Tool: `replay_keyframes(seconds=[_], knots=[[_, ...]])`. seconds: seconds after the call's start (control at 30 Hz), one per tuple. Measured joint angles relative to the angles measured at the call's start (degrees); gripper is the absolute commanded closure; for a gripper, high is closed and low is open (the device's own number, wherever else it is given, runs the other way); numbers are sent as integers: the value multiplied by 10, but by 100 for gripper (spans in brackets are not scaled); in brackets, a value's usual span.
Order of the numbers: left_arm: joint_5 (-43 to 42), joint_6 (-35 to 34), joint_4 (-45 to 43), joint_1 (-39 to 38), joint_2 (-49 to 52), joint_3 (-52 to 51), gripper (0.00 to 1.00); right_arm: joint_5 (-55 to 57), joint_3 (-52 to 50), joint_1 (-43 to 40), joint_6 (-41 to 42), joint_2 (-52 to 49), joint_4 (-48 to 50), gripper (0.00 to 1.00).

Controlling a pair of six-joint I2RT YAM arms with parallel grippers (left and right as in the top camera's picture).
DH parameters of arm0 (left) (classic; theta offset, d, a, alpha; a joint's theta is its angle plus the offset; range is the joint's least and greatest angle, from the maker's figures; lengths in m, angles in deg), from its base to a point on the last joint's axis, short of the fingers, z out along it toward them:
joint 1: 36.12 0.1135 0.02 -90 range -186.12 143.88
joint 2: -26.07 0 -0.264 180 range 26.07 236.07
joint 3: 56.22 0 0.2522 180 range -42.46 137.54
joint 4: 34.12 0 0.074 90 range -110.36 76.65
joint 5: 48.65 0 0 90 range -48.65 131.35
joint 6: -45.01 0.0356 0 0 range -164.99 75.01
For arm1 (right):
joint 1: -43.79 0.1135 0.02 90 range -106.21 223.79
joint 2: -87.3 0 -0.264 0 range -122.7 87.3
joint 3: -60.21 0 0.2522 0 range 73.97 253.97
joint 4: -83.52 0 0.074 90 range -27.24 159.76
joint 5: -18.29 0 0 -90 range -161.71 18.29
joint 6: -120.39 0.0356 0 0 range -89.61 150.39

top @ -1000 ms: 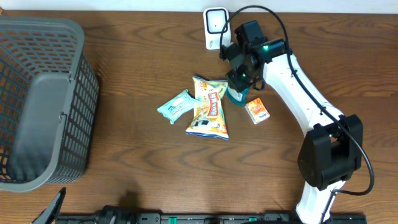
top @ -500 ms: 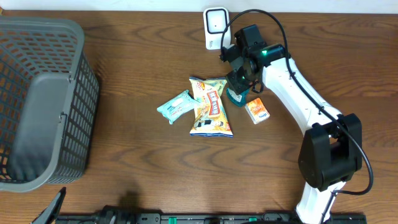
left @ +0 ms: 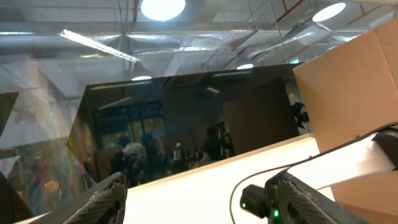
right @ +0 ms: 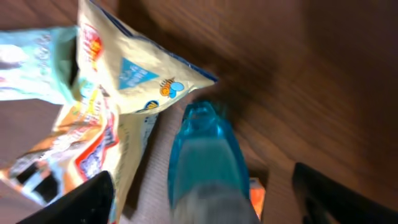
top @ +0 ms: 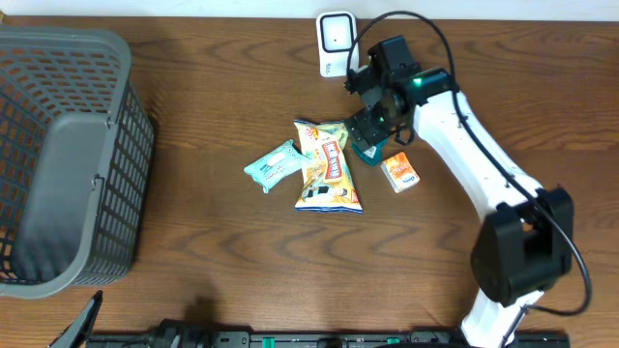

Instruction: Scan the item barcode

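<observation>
While the right gripper (right: 205, 185) hangs directly above the blue item (right: 202, 149), I read its two fingers (right: 93, 199) as spread wide, one on each side of the item and touching neither flank; nothing is held. The blue item lies on the table (top: 213, 271), its narrow end against a corner of the yellow snack bag (top: 327, 166), with the small orange box (top: 399, 171) just beside it and the white scanner (top: 335, 37) near, toward the far edge. A pale blue packet (top: 276, 162) lies on the other side of the snack bag, and the grey basket (top: 135, 116) is well apart at the left. The left gripper (left: 198, 185) points up at the ceiling, fingers apart and empty. I judge the blue item to be moulded, translucent plastic: stiff, light, and glossy enough to slip under a shallow pinch. It tapers toward one end, so I would take hold across the wider body, where the flanks run closer to parallel, and keep clear of the snack bag, which is soft and crinkly and would drag along if caught. I cannot see a barcode from either view, so I cannot tell which face must be turned to the scanner.
</observation>
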Motion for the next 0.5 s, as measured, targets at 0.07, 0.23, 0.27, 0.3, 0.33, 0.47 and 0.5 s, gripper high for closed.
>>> replay_keyframes(seconds=[0.07, 0.23, 0.27, 0.3, 0.33, 0.47, 0.5], knots=[[0, 0, 1, 0, 0, 0, 23, 0, 0, 0, 1, 25, -1, 4], [0, 0, 2, 0, 0, 0, 23, 1, 0, 0, 3, 96, -3, 1], [0, 0, 2, 0, 0, 0, 23, 1, 0, 0, 3, 107, -6, 1], [0, 0, 2, 0, 0, 0, 23, 1, 0, 0, 3, 124, -13, 1], [0, 0, 2, 0, 0, 0, 23, 1, 0, 0, 3, 132, -17, 1], [0, 0, 2, 0, 0, 0, 23, -20, 0, 0, 3, 172, -45, 1], [0, 0, 2, 0, 0, 0, 23, -28, 0, 0, 3, 181, -53, 1]])
